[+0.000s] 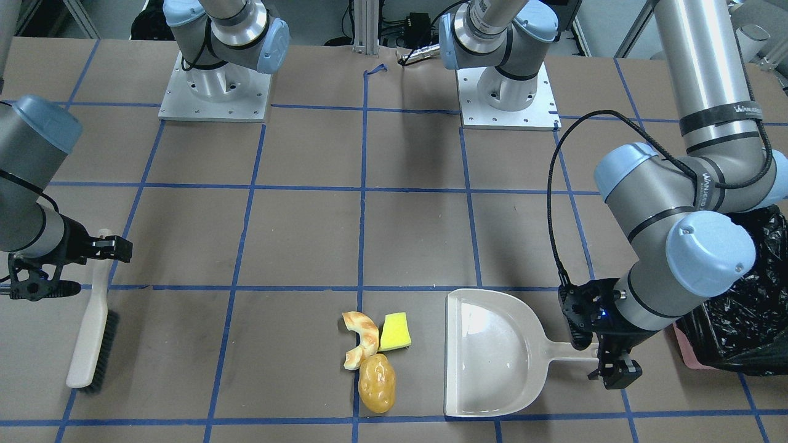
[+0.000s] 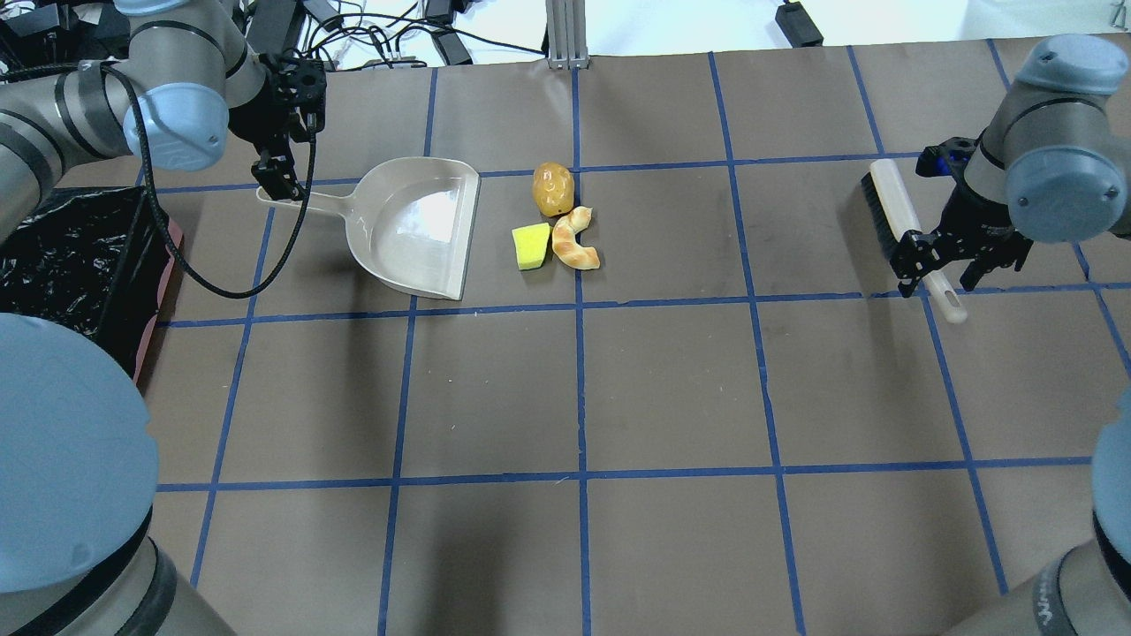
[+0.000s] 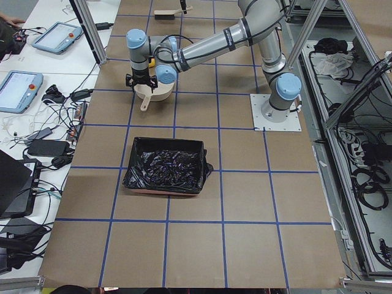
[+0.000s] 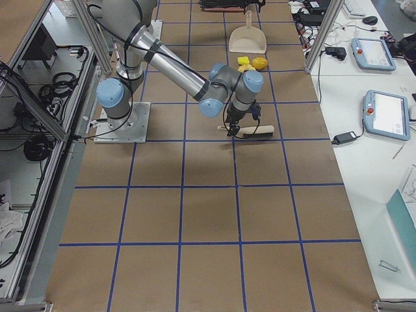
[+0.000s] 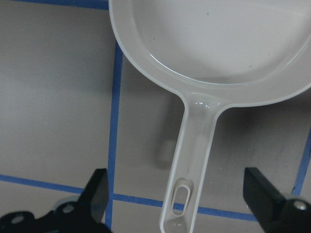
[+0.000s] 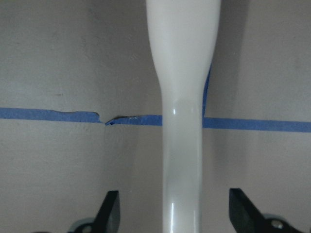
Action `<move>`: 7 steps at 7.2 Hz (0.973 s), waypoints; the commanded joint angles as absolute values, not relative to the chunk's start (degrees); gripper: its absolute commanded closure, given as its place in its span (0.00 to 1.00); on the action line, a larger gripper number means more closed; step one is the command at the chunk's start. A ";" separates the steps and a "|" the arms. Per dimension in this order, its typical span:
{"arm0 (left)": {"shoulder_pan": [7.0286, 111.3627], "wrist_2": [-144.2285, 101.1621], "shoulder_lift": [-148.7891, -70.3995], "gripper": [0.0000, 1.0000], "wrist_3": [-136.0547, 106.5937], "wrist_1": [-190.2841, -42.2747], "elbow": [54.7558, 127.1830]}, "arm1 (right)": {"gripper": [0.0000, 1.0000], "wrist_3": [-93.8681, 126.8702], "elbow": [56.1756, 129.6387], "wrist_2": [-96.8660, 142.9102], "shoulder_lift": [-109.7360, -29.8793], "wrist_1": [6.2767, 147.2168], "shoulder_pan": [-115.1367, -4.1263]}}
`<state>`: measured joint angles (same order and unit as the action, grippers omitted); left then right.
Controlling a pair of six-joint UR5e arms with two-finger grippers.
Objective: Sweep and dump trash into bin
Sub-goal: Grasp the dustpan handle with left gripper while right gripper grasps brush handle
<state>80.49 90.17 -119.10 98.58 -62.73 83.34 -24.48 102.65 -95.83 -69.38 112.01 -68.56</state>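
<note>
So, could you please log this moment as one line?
left gripper: open, hovering above dustpan handle | right gripper: open, straddling brush handle | trash: unswept beside dustpan

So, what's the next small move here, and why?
Probably lower the left claw and close the right one: the left claw hovers open above the dustpan handle, the right claw open astride the brush handle, neither gripped yet.

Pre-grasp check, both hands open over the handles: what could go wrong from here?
1. The left hand hovers above the dustpan handle near its tip; the pan may droop when lifted.
2. The potato-shaped lump is round and lies level with the pan mouth's edge; a sweep by the brush could roll it past.
3. The bin bag lies close by the left arm; possible snag.
</note>
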 commanded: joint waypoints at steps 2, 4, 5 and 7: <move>79.81 89.57 -119.88 0.00 104.49 -62.84 83.41 | 0.56 -24.26 102.74 -96.77 -69.34 111.62 -68.55; 79.89 90.34 -121.28 0.00 104.15 -62.14 83.32 | 0.76 -24.08 102.66 -96.77 -69.35 111.62 -68.55; 79.89 90.26 -121.90 0.00 104.76 -62.14 83.41 | 0.85 -23.56 102.57 -96.77 -69.52 111.45 -68.55; 80.76 90.52 -121.73 0.00 100.40 -63.01 83.93 | 0.86 -22.16 101.95 -98.07 -70.05 111.36 -68.90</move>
<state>80.19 90.20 -121.64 103.01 -62.42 83.58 -23.27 102.20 -97.10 -69.71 111.44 -68.63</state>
